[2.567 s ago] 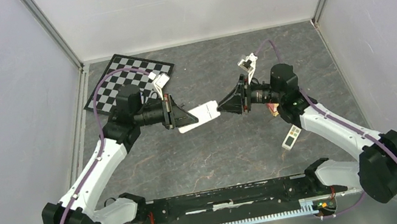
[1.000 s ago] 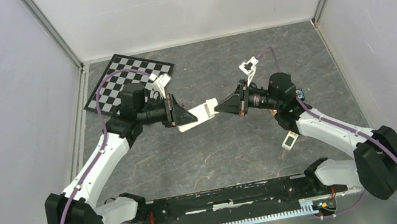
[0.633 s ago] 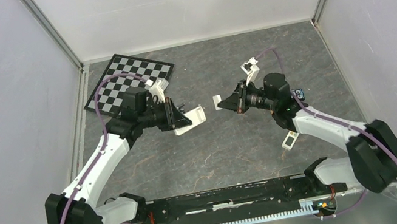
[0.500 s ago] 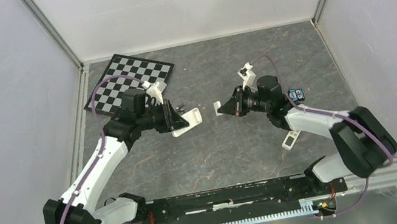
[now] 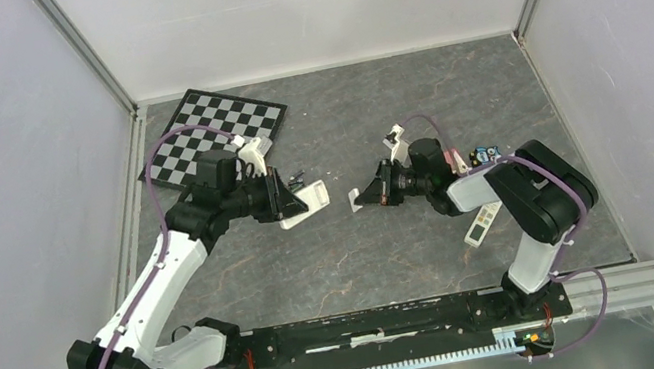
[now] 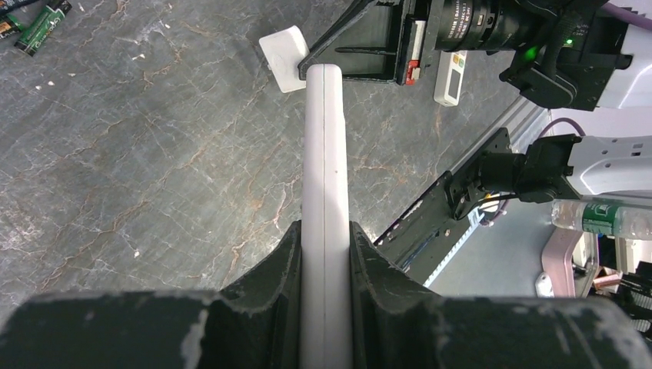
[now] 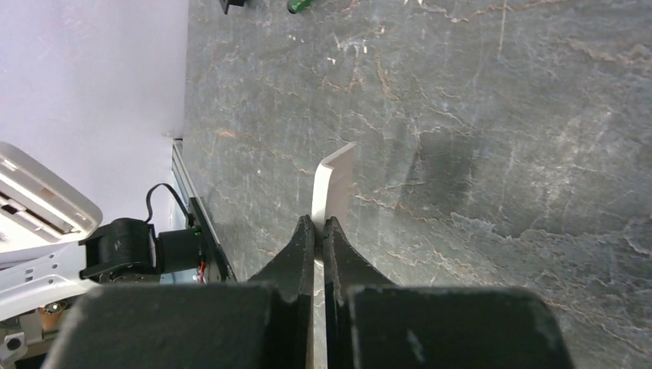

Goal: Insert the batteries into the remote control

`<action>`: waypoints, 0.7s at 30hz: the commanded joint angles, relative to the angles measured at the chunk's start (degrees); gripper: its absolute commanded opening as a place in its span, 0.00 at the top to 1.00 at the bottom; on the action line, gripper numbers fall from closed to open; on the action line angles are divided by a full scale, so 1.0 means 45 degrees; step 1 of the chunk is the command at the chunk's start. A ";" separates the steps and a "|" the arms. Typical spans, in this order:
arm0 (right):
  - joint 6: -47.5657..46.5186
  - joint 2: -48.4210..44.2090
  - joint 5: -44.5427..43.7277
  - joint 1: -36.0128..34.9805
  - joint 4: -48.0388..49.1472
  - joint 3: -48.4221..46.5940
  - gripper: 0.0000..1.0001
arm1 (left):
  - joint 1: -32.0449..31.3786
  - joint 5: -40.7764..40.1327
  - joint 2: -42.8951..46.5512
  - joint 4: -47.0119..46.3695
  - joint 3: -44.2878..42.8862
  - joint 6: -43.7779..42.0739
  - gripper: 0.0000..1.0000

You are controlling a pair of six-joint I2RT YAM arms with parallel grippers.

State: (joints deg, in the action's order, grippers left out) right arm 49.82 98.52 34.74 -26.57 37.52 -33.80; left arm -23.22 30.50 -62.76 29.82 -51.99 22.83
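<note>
Left wrist: left pincer (image 6: 324, 231) clamped on remote control (image 6: 324, 138); right pincer (image 7: 319, 227) pinching white cover (image 7: 334, 184).

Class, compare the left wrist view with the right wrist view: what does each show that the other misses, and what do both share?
Only the left wrist view shows a second small remote lying on the table. Only the right wrist view shows the remote control's open battery compartment. Both show the remote control in the left hand, the lilac wall, the right hand pinching the white cover, batteries and the table.
</note>
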 commanded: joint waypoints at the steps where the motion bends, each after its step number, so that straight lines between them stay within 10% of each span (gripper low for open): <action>1: -0.0479 0.0097 -0.0438 0.0052 -0.0440 0.0002 1.00 | -0.0015 0.0562 -0.0117 -0.0177 -0.0122 -0.0622 0.98; 8: -0.2225 -0.0287 -0.2450 0.0190 -0.4292 -0.0647 0.84 | -0.0010 0.0897 0.0020 -0.0260 -0.0175 -0.0630 0.98; 21: -0.5118 -0.4545 -0.2704 0.0281 -0.5281 -0.0369 0.16 | -0.0015 0.1945 0.0379 -0.0332 -0.0256 -0.0743 0.98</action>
State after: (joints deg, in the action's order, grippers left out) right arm 35.48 86.50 18.92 -25.36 12.14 -35.90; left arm -23.22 34.28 -62.39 29.98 -51.99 22.33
